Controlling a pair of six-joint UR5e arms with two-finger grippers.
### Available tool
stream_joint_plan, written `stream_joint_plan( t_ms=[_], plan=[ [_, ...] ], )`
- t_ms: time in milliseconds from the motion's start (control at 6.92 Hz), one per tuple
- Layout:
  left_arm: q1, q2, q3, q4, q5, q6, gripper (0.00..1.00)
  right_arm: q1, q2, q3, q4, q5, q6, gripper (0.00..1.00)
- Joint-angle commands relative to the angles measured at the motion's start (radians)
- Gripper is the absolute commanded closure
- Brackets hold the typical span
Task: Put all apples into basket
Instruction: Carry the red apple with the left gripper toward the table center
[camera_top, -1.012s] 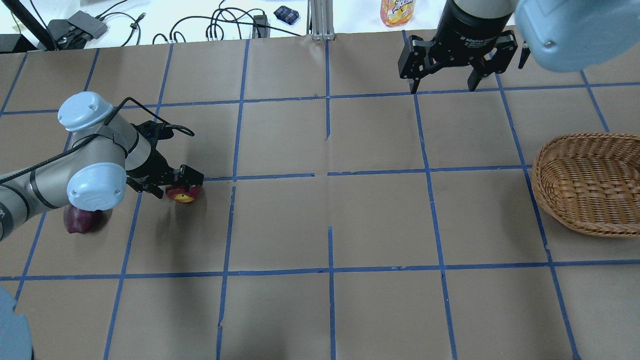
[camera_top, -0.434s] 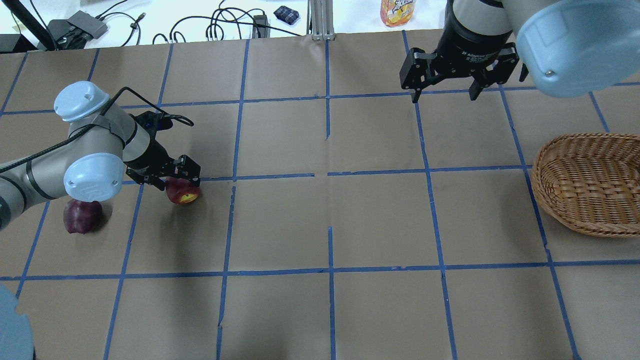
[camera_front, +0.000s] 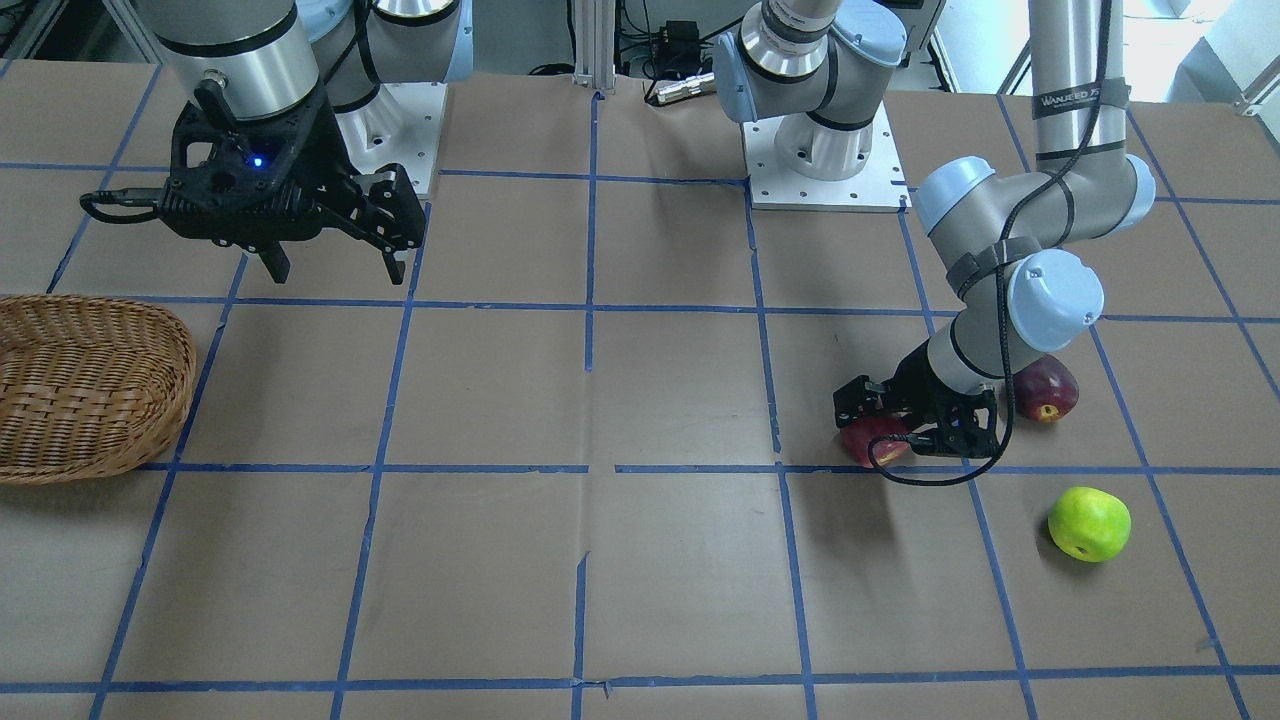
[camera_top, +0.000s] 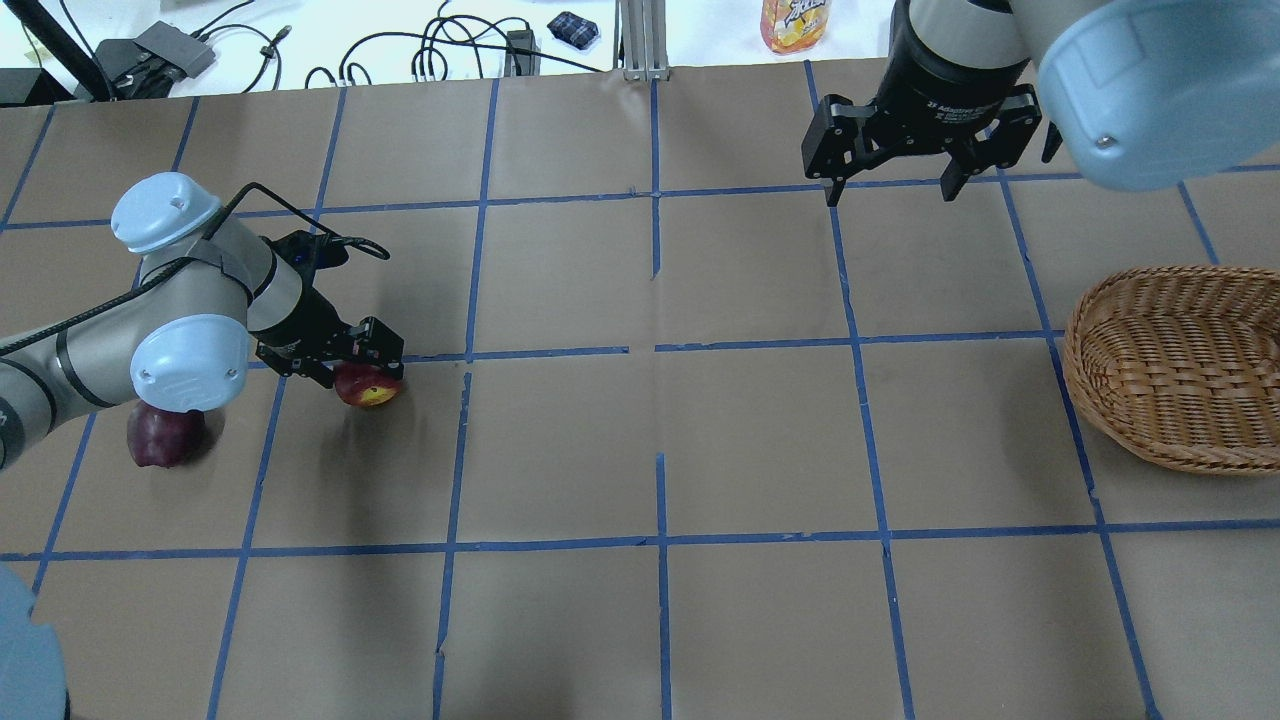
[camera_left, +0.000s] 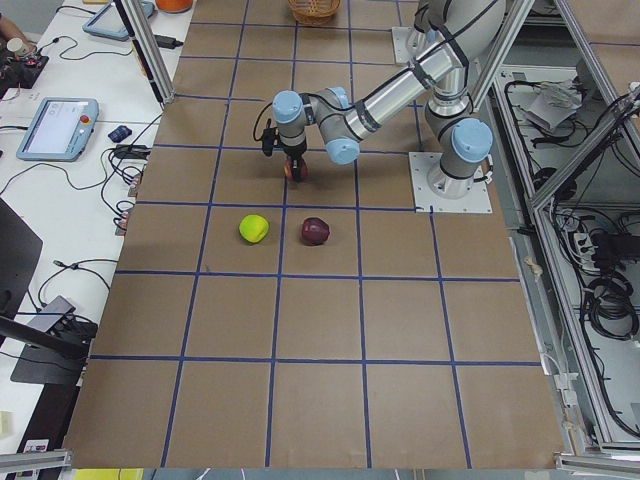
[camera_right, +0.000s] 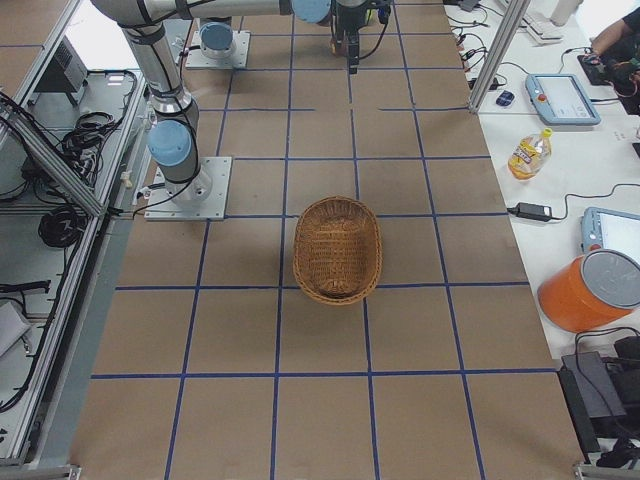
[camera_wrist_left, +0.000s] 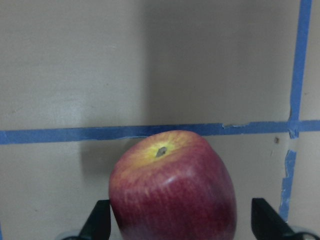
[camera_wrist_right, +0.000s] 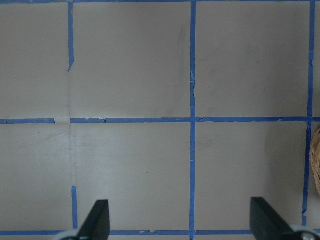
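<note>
Fingers of the left gripper stand spread around the red apple near the table's left edge, one finger clear of it in the wrist view, while the right gripper hangs parted and empty, the basket sits at the right edge, and the green apple, outside the overhead view, shows front-facing.

Maroon apple tucked beneath left arm joint; green apple well apart; flat taped paper runs toward basket.
</note>
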Motion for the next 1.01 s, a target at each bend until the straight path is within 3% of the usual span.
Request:
stream_joint_plan(
  t_ms=[0, 145, 289, 434, 723, 867],
  plan=[
    [0.002, -0.010, -0.029, 0.083, 0.004, -0.003, 0.00, -0.001, 0.009, -0.008, 0.016, -0.016, -0.016, 0.00],
    [0.002, -0.010, -0.020, 0.096, 0.015, -0.006, 0.16, -0.001, 0.014, -0.008, 0.014, -0.018, -0.039, 0.00],
    [0.002, 0.000, 0.014, 0.084, 0.021, -0.009, 0.85, -0.001, 0.019, -0.008, 0.010, -0.015, -0.038, 0.00],
    [-0.021, 0.020, 0.064, 0.020, 0.007, -0.109, 0.99, -0.001, 0.019, -0.003, 0.002, -0.010, -0.033, 0.00],
    [-0.204, -0.007, 0.082, 0.028, -0.199, -0.432, 0.99, 0.000, 0.016, -0.003, 0.002, -0.003, -0.023, 0.00],
    [-0.345, -0.039, 0.155, 0.104, -0.209, -0.628, 0.99, 0.000, 0.014, 0.000, 0.000, -0.002, -0.021, 0.00]
  ],
)
